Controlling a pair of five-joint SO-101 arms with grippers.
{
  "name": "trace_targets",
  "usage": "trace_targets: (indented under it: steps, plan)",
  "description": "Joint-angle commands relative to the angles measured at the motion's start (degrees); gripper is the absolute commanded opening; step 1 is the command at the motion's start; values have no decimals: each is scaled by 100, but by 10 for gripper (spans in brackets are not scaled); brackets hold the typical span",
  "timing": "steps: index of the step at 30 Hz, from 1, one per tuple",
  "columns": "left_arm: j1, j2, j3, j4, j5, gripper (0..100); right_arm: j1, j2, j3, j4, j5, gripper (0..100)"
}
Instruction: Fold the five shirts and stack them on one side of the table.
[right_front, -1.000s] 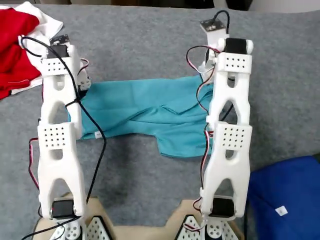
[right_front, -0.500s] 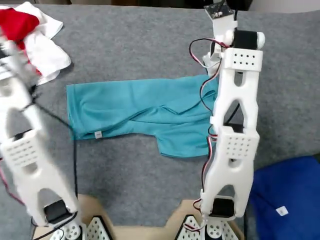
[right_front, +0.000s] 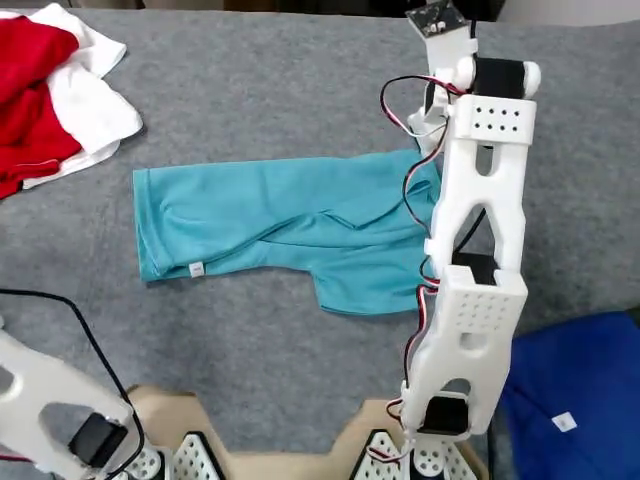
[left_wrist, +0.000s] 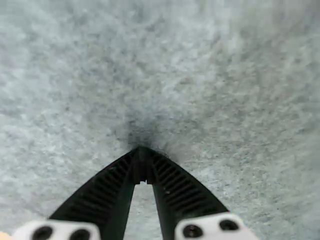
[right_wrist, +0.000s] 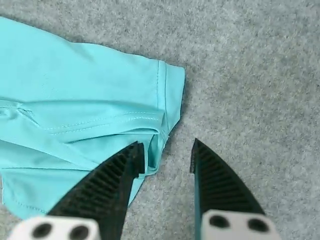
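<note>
I'm on the teal shirt (right_front: 290, 225), which lies partly folded in the middle of the table (right_front: 300, 90). The red shirt (right_front: 30, 90) and white shirt (right_front: 95, 110) are heaped far left, the blue shirt (right_front: 580, 400) near right. My right gripper (right_wrist: 166, 150) hangs part open at the teal shirt's right edge, well above the hem. My left gripper (left_wrist: 142, 155) is pinched closed over bare table. Next, I judge, the right must nip that doubled hem cleanly while the left takes the other end.
</note>
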Motion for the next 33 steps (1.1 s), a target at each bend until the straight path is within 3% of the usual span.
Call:
trace_targets:
  steps: [1,12,16,19,26,33]
  plan:
    - [-431,-4,308,88,-273,19,-66,-523,-13,70,62,171]
    - [-2382,-13,844,79,-1987,19,-84,-541,-13,88,53,171]
    - [-2505,-48,624,141,-2075,19,-180,-690,-4,79,53,171]
    - [-2092,-224,281,668,-2040,19,-356,-831,4,79,53,171]
    - [-457,-1490,185,659,-958,19,-936,-1473,743,105,334,172]
    - [1336,-3424,316,659,-448,19,-1200,-2976,3187,105,2101,172]
